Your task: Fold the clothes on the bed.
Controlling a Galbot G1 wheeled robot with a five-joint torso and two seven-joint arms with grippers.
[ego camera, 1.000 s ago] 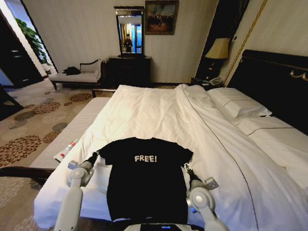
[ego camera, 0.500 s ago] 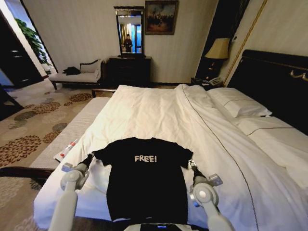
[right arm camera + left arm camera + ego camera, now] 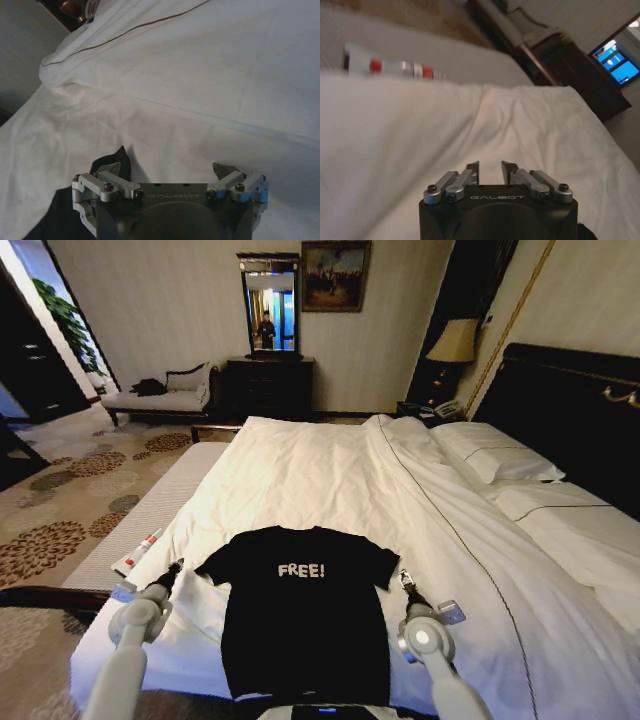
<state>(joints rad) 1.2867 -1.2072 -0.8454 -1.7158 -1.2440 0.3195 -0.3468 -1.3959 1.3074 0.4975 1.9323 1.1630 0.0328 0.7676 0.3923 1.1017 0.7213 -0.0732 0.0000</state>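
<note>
The black T-shirt (image 3: 300, 625) with white "FREE!" lettering lies flat, front up, on the near end of the bed's white duvet (image 3: 330, 470), hem hanging over the edge. My left gripper (image 3: 172, 572) hovers over bare duvet a short way outside the left sleeve; in the left wrist view this gripper (image 3: 490, 170) has its fingers drawn close together with nothing between them. My right gripper (image 3: 405, 582) sits just outside the right sleeve, open. In the right wrist view the gripper (image 3: 167, 172) is spread wide, and the black sleeve tip (image 3: 119, 161) lies beside one finger.
A red-and-white tube (image 3: 138, 550) lies on the grey bench (image 3: 140, 510) along the bed's left side. White pillows (image 3: 495, 455) and the dark headboard (image 3: 580, 410) are at the right. A chaise longue (image 3: 160, 395) and a dresser stand by the far wall.
My left gripper has drawn outward to the left, off the left sleeve, which now lies free on the duvet. My right gripper has shifted slightly outward and farther away, clear of the right sleeve.
</note>
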